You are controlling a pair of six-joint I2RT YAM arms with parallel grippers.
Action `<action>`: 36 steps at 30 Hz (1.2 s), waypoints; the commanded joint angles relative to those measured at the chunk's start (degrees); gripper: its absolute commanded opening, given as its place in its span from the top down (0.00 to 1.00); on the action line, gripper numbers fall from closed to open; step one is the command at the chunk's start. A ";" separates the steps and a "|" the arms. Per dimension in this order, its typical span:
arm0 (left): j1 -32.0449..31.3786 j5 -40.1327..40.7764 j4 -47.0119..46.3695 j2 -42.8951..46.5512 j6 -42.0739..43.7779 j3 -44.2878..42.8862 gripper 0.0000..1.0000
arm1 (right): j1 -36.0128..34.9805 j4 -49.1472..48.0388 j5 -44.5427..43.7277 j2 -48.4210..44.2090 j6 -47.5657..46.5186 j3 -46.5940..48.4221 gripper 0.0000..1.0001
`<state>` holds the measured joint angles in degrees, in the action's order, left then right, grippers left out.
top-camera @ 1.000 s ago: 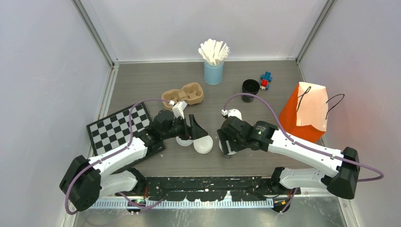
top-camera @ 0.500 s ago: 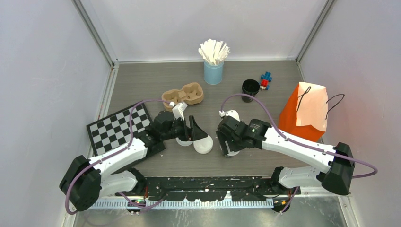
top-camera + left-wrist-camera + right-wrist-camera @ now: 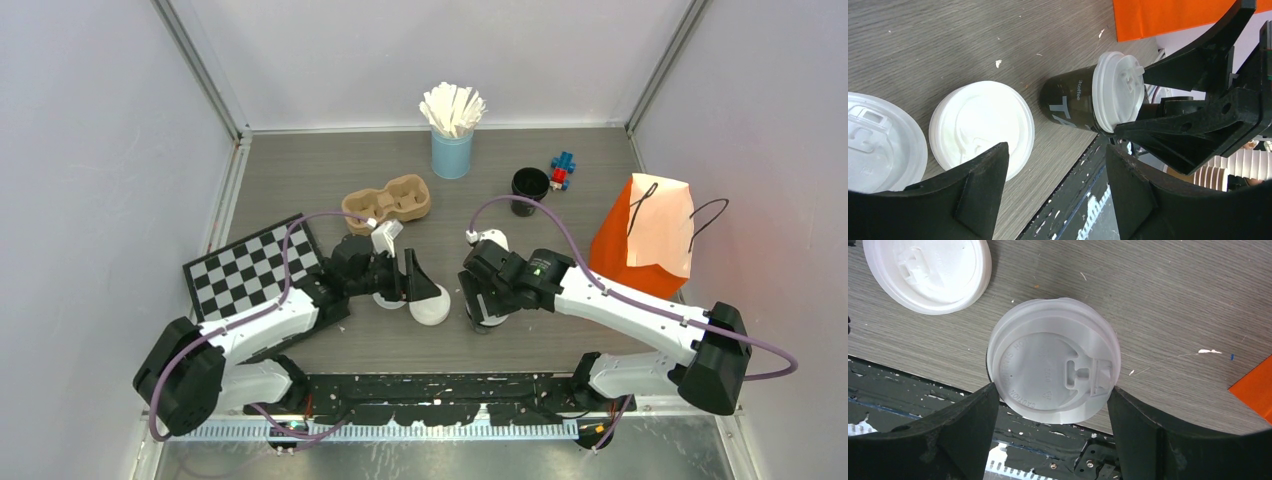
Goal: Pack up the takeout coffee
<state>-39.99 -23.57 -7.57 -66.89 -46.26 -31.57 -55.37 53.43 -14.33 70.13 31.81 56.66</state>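
One lidded cup, two loose lids, one lidless cup (image 3: 530,184), one carrier (image 3: 388,200), one bag (image 3: 650,235), one stirrer cup (image 3: 452,152), one checkerboard (image 3: 240,265), one toy (image 3: 562,170).

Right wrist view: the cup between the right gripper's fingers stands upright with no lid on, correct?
No. The cup between the right gripper's fingers stands upright, but with a white sip lid on, as the right wrist view shows.

Grey wood tabletop (image 3: 300,180) — pale walls (image 3: 100,150).
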 commanded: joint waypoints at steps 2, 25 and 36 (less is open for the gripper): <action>0.17 -2.68 -4.67 -1.29 0.38 -1.75 0.28 | 0.53 -1.92 1.65 -0.77 -0.88 -0.12 0.19; -2.65 -6.30 -13.68 -11.52 -1.89 -4.04 0.33 | 0.95 -2.53 2.53 -0.13 -1.30 -0.34 0.16; -4.47 -5.83 -15.23 -14.58 -1.89 -5.90 0.33 | 0.99 -2.97 2.79 0.89 -1.54 -1.21 0.15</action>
<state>-43.97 -28.71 -18.96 -80.44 -47.86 -35.20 -54.63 51.29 -11.64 70.63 31.14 55.90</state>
